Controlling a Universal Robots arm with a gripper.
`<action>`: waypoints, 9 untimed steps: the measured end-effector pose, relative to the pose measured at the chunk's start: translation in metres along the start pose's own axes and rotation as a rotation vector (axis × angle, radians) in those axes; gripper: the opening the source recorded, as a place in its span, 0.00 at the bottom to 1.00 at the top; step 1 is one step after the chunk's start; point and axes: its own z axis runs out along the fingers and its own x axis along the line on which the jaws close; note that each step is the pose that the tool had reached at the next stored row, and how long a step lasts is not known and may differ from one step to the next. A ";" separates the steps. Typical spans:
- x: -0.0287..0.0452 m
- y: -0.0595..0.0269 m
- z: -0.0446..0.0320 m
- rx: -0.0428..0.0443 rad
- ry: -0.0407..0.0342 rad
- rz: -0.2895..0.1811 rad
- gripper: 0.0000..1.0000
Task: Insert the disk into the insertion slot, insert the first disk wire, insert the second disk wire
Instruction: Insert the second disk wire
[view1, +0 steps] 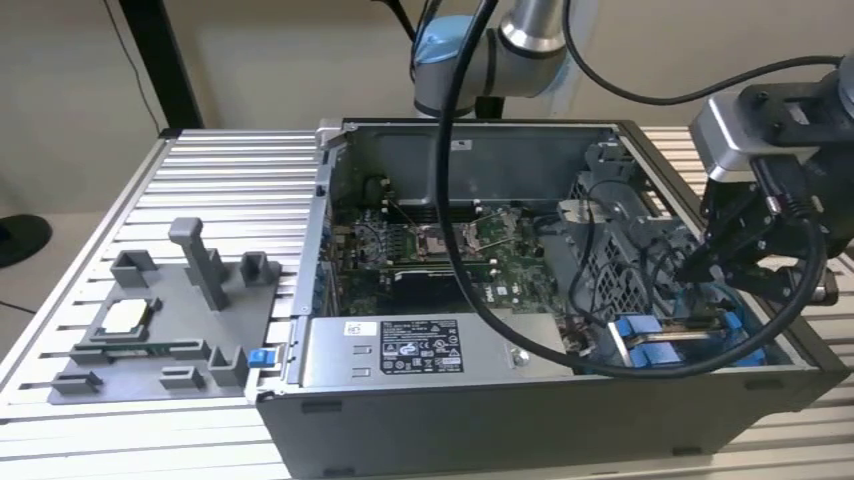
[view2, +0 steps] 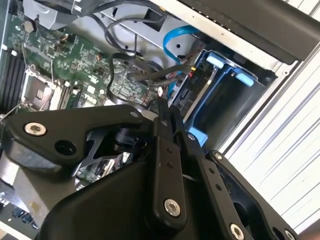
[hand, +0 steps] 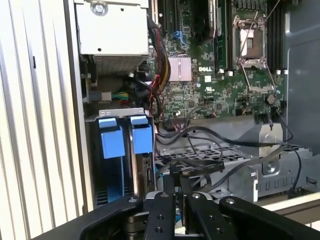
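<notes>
Pincer (view2: 172, 117) fingers are pressed together on a thin black connector at the end of a dark wire (hand: 200, 167), seen in both wrist views, just beside the rear of the drive bays. In the exterior view the pincer (view1: 701, 268) hangs at about three o'clock, low inside the open computer case (view1: 534, 385) on the slatted bench (view1: 214, 200). Two blue-ended carriers (hand: 125, 137) sit side by side in the insertion slot (hand: 117, 115); which one holds the disk cannot be told. One green motherboard (hand: 220, 90) lies beyond them. At nine o'clock in the exterior view, one grey fixture plate (view1: 160, 330) rests on the bench.
</notes>
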 end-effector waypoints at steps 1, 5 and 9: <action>0.0002 0.0002 0.0000 0.0026 0.0060 -0.002 0.00; 0.0011 0.0041 0.0004 0.0157 0.0215 -0.007 0.00; 0.0023 0.0099 0.0023 0.0349 0.0246 -0.012 0.00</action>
